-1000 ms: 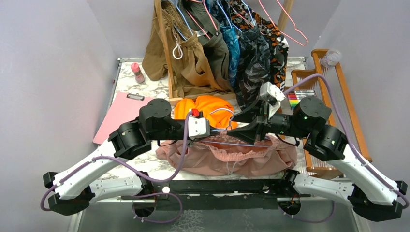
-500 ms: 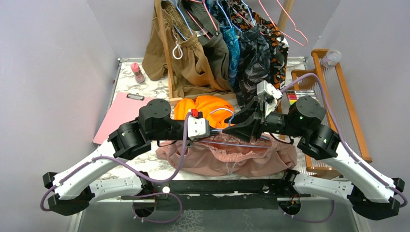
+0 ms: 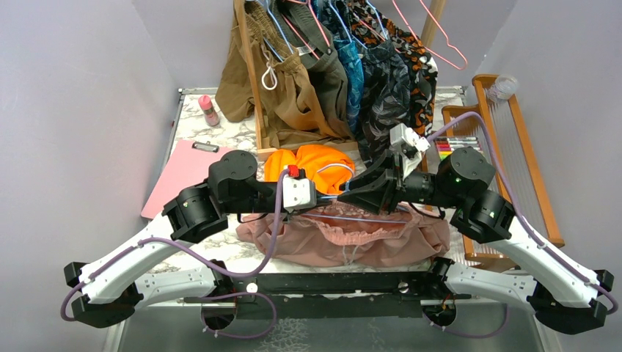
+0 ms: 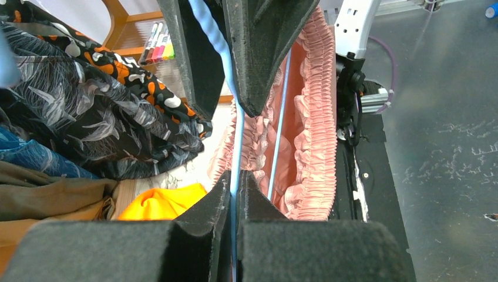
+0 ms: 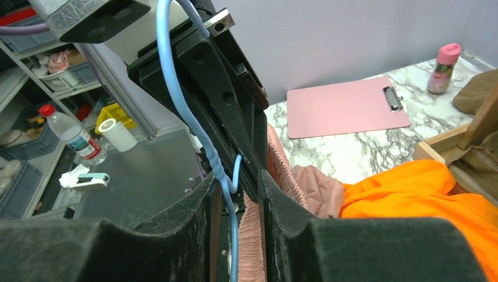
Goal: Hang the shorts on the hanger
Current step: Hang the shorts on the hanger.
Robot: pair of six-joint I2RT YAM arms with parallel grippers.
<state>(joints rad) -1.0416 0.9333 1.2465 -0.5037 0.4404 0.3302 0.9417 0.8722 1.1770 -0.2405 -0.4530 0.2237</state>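
Top external view: shorts hang from the hanger over the table, lower centre, under both wrists.
Hanger: held off the table with the shorts on it, mid-frame.
Left gripper: pressed together on the hanger's wire.
Right gripper: fingers stand either side of the same wire with a gap showing, so it is not pinching as far as I can tell.
Done: hanger in hand and brought to the shorts. One wire seems to run along inside the waistband.
Left: shorts already on the hanger and lifted clear, so little of the task probably remains.
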